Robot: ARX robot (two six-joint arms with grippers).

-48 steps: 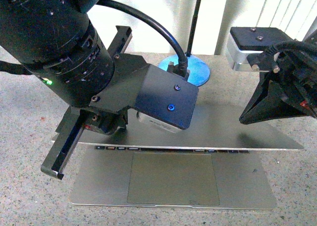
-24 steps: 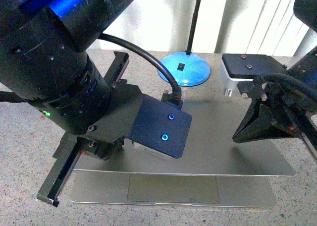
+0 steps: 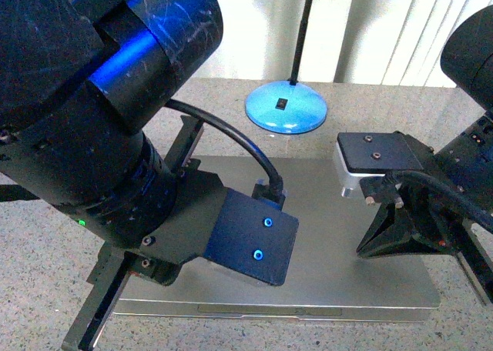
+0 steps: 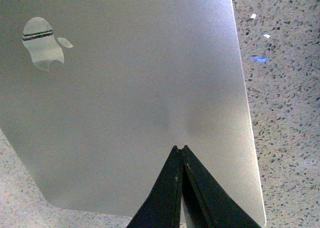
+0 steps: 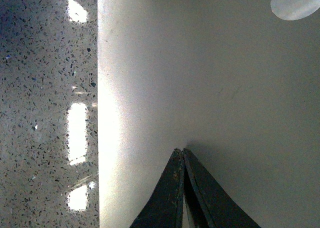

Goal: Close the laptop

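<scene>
The silver-grey laptop (image 3: 323,243) lies on the speckled table with its lid nearly closed, just above the base; keys, trackpad and screen are hidden. Its lid fills the left wrist view (image 4: 130,88), with the shiny apple logo (image 4: 42,43). It also fills the right wrist view (image 5: 215,88), logo at the edge (image 5: 295,0). My left gripper (image 4: 179,148) is shut, its tip resting on the lid near one side edge. My right gripper (image 5: 180,150) is shut, its tip on the lid near the opposite edge. In the front view the right gripper (image 3: 362,251) shows; the left one is hidden under its arm.
A blue round lamp base (image 3: 286,108) with a thin black pole stands behind the laptop. The left arm's bulky body (image 3: 100,112) covers the left half of the front view. A white curtain hangs behind the speckled table (image 3: 454,332).
The lid has come down from partly open, with the trackpad and key row showing, to nearly closed. Both grippers have moved down and forward with it.
</scene>
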